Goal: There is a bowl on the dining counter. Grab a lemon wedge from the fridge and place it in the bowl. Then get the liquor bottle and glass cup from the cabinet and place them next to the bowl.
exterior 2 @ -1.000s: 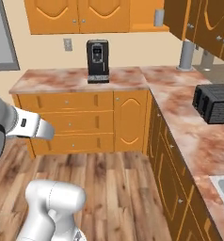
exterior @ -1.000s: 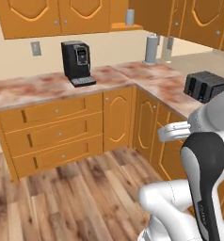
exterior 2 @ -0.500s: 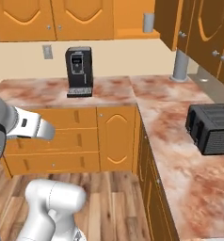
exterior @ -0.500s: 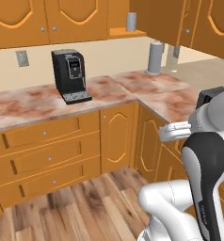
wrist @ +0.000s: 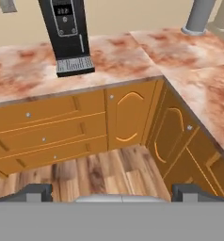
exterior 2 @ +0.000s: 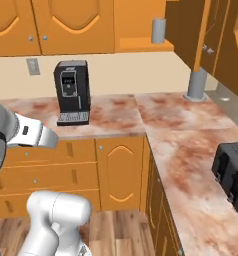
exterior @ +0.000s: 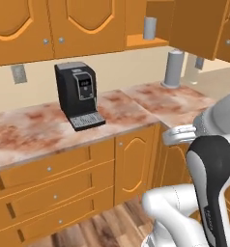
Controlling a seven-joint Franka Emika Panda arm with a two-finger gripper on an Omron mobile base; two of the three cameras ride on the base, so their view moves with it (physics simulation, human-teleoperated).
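Counter corner — pincer wide, empty

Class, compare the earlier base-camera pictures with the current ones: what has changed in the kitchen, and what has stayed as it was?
The whole picture has shifted, so the base drove closer to the corner counter and the cameras went with it; the things themselves did not move. The coffee machine looms larger, as does the grey cylinder. Nothing was grasped or released: the gripper stays open and empty. The toaster remains on the counter.
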